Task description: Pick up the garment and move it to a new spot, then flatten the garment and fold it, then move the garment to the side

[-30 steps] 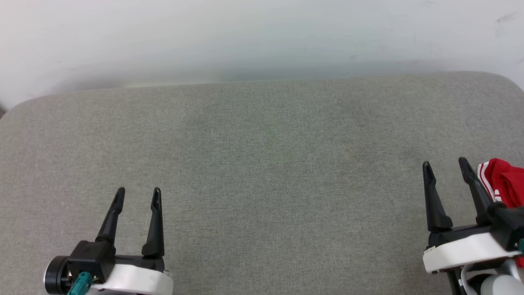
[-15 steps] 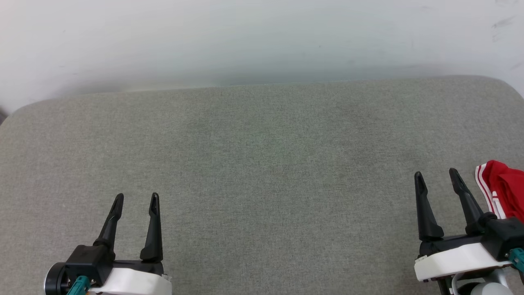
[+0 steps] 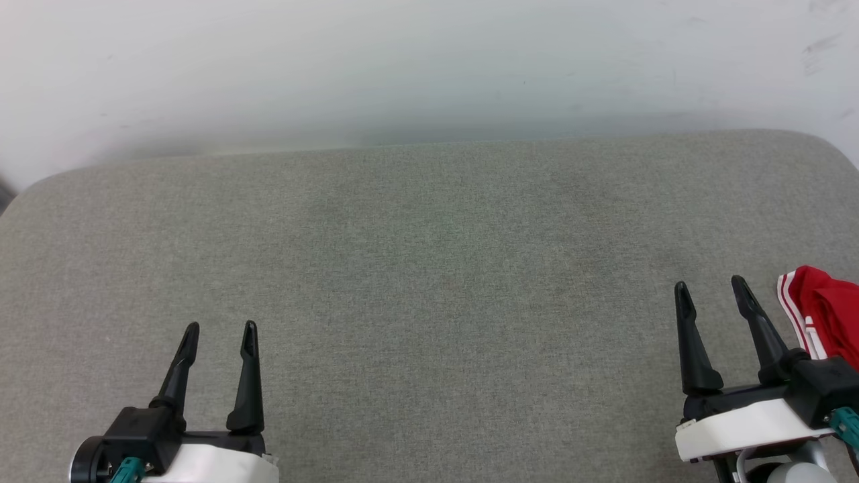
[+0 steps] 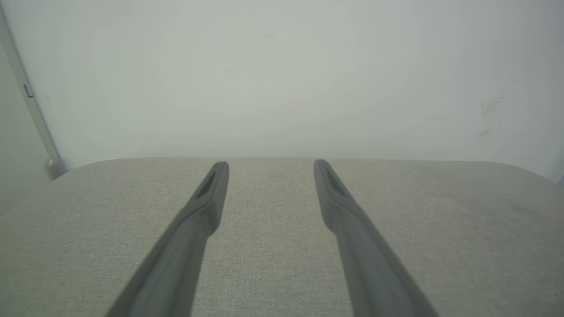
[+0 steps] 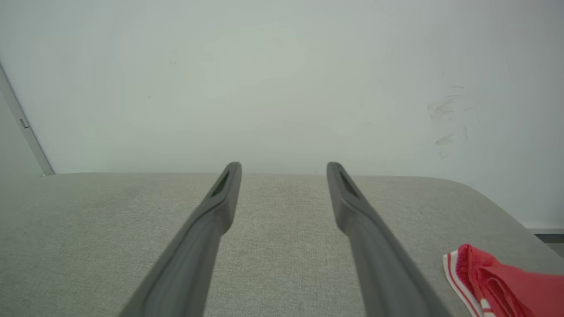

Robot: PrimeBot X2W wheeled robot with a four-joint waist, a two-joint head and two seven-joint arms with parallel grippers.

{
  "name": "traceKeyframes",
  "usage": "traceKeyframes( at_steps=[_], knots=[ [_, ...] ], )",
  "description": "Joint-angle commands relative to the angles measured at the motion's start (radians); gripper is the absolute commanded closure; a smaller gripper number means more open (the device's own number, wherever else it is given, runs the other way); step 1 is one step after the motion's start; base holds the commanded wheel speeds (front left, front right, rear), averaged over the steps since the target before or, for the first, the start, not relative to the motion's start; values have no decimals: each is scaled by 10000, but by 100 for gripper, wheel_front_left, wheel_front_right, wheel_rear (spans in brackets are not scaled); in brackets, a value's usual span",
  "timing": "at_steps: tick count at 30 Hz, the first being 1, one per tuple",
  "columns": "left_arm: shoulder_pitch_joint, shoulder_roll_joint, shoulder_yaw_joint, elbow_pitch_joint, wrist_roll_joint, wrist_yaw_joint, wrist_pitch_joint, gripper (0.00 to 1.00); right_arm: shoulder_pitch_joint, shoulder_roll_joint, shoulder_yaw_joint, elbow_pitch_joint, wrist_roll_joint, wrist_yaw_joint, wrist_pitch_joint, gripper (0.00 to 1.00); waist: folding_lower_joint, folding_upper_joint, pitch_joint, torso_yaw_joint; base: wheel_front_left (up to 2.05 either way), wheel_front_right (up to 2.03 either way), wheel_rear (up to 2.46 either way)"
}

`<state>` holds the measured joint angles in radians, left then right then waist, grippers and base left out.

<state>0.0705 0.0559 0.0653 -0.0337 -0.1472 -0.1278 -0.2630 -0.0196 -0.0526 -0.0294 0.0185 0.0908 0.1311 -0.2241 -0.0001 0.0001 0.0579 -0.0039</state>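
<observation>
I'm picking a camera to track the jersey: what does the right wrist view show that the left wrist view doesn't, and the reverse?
Right wrist view, not the left: the garment, red with striped trim, bunched on the grey cushion to the right of the open right gripper. Left wrist view, not the right: the open left gripper and a rounded cushion corner at that view's left. Both: the cushion and a pale wall.

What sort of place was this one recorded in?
Likely an indoor test space rather than a home: a broad grey fabric-covered surface with rounded corners stands against a bare, scuffed white wall, and a bunched red jersey lies at its right edge.
</observation>
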Motion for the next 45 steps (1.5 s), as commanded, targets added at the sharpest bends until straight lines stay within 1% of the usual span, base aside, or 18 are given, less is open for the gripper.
traceKeyframes(
  at_steps=[1,3,4,8,18,29,31,45],
  knots=[
    [46,-20,-4,-41,-14,8,-22,0,-7,44,9,-1,86,-8,-41,0,1,-1,4,-2,0,0,0],
    [15,-24,32,-159,-99,2,-22,0,-6,43,14,-20,80,-8,-51,0,1,-1,18,-4,0,0,0],
    [12,-19,31,-161,-94,0,0,100,-1,2,27,-10,23,0,-15,100,1,-1,18,-3,0,0,0],
    [104,-54,-11,181,-236,-2,63,100,106,2,71,300,163,0,10,100,1,-1,16,-4,0,0,0],
    [-153,45,-60,511,-2322,10,478,100,-34,-108,78,548,2356,-1,366,100,1,-1,-29,0,0,0,0],
    [-434,124,-96,901,-4312,-6,887,100,-192,-191,66,809,4436,-1,725,100,1,-1,-79,4,0,0,0],
    [-553,151,-104,1056,-5132,-10,1063,100,-245,-217,51,913,5291,-1,879,100,1,-1,-102,5,0,0,0],
    [-809,201,-96,1384,-7179,-17,1528,100,-393,-265,-14,1176,7429,-2,1290,100,1,-1,-165,10,0,0,0]
  ],
)
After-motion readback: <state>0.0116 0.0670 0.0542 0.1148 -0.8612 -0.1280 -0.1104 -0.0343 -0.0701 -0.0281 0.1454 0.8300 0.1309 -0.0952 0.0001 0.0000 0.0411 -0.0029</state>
